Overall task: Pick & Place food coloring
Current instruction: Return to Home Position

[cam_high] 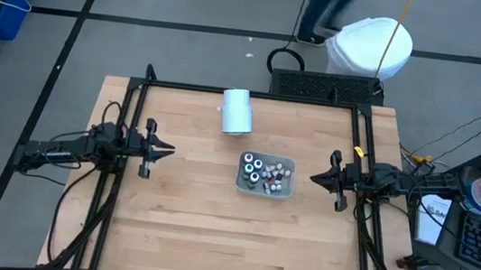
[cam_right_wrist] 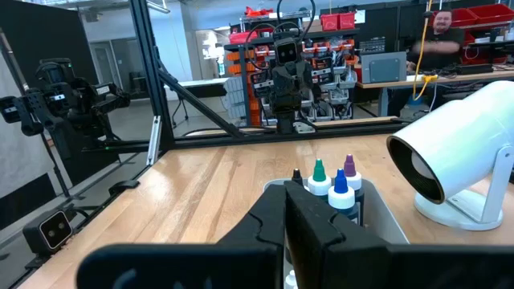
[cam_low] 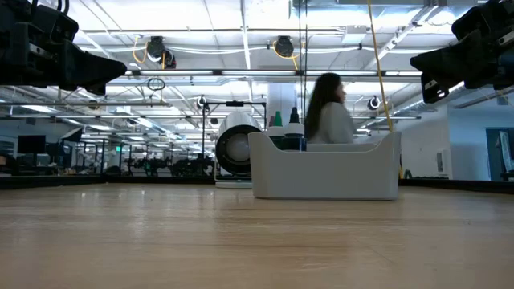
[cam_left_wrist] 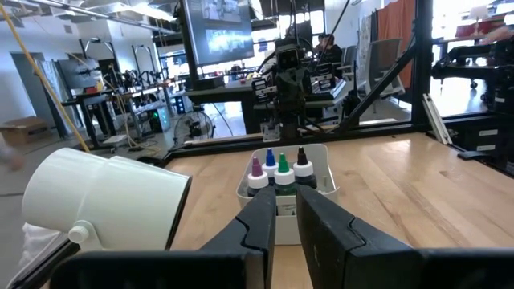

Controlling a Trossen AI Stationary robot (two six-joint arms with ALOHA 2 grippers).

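Note:
The food coloring bottles (cam_high: 263, 170) stand bunched in a small grey tray (cam_high: 240, 182) near the table's middle. The dark ones with coloured tips rise above the rim (cam_left_wrist: 281, 167) (cam_right_wrist: 332, 181), and the whitish ones sit beside them. My left gripper (cam_high: 169, 151) hovers left of the tray, level and pointing at it, its fingers (cam_left_wrist: 261, 218) a narrow gap apart. My right gripper (cam_high: 314, 177) hovers right of the tray, also pointing at it, with its fingers (cam_right_wrist: 277, 210) shut. Both grippers hang above the tabletop (cam_low: 119, 69) (cam_low: 414, 64) and touch nothing.
A larger white lamp stands on its base on the table behind and left of the tray (cam_left_wrist: 104, 201) (cam_right_wrist: 458, 152). A black frame (cam_high: 254, 95) runs around the table's far and side edges. Bare wood lies toward the near edge. A person (cam_low: 328, 112) stands beyond the table.

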